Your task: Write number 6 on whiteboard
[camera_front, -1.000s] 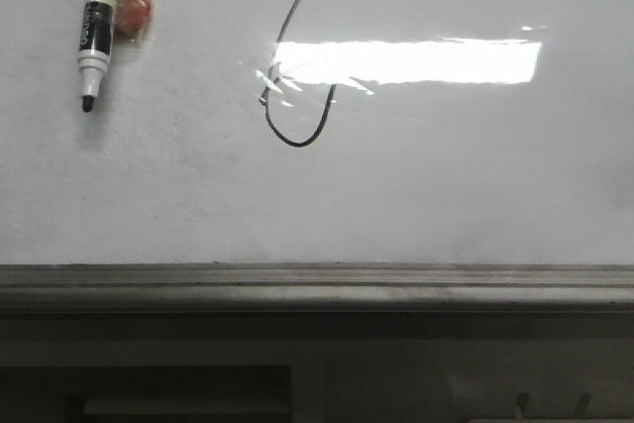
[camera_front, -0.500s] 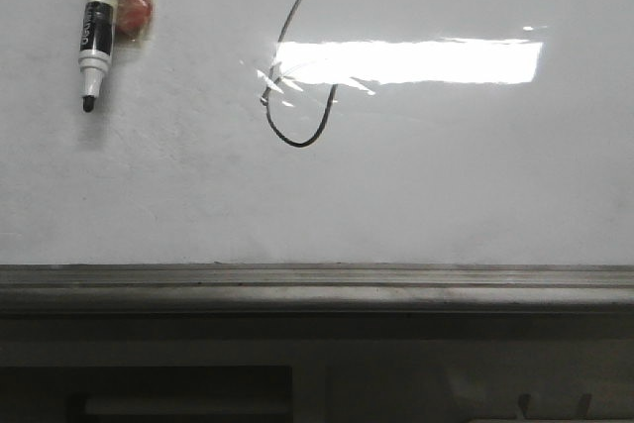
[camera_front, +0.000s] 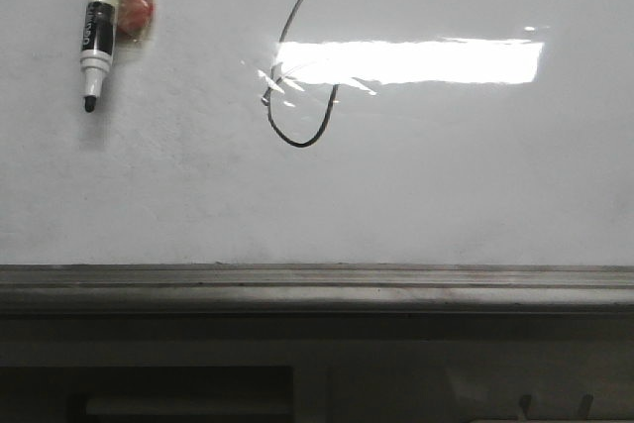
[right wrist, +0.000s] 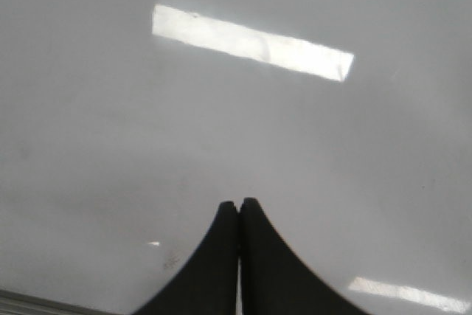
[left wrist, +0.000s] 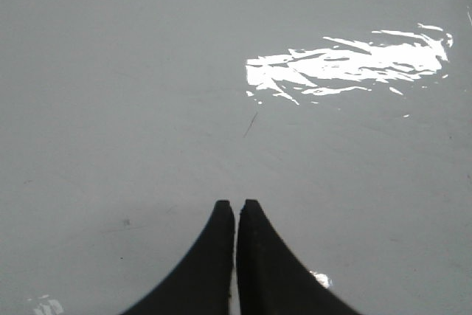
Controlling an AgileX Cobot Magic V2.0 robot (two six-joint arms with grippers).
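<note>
At the far left of the front view we see a marker pen (camera_front: 96, 32) lying on the whiteboard (camera_front: 446, 185), its black tip pointing down toward the ledge and its capless nib dark; just beside its barrel, touching it on the right, sits a small reddish blob (camera_front: 134, 13) under something clear, and we cannot tell what it is. Moving right, the number 6 (camera_front: 294, 66) stands near the upper middle of the board as a thin black line; its long stem slants down from the top and curves into a rounded bottom, and part of its loop is washed out by a bright rectangular glare (camera_front: 411, 61) that stretches off to the right. Along the lower edge runs the grey ridged ledge (camera_front: 317, 284), with darker furniture below it that is too dim to make out.

Neither arm shows in the front view. In the left wrist view our left gripper (left wrist: 236, 206) hangs over bare board, its two black fingers pressed together with only a hairline between them and nothing pinched; in the right wrist view our right gripper (right wrist: 238, 204) is likewise pressed together over plain white surface, empty.
</note>
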